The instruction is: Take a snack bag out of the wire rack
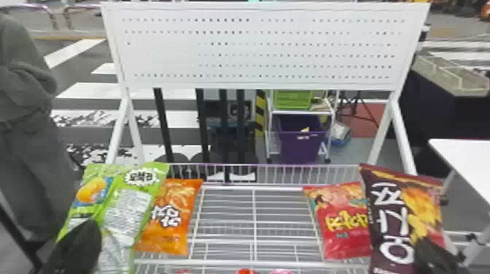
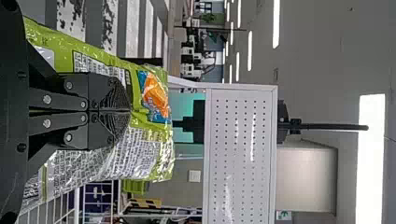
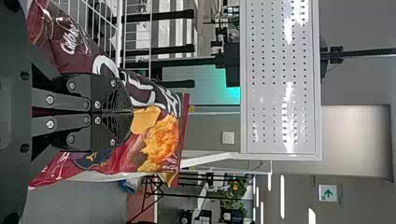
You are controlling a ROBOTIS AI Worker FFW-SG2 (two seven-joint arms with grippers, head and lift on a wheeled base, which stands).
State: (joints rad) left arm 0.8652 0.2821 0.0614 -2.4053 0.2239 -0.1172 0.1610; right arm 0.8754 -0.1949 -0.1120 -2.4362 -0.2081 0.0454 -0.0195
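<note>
Jaws of the left gripper are clamped on the green snack bag, their tips meeting on a pinched fold, with the bag's printed sides spreading away to either side in the left wrist view. Jaws of the right gripper are likewise brought together on the dark maroon snack bag, gripping it where its dark side and its red side with the food picture meet. The green bag stands tilted at the left side of the wire rack, its top leaning inward; the maroon one stands at the right side, slightly tilted, overlapping the rack's edge in the head view. Just inward of the green bag, an orange snack bag leans in the rack, and a red snack bag sits in it beside the maroon one, partly covered by it. Between these two lie the rack's bare wires. Parts of red and pink items show at the head view's bottom edge. A white perforated panel rises above the rack's back, and beyond, under a green bin, is a purple bin. A white table stands off to the right.
</note>
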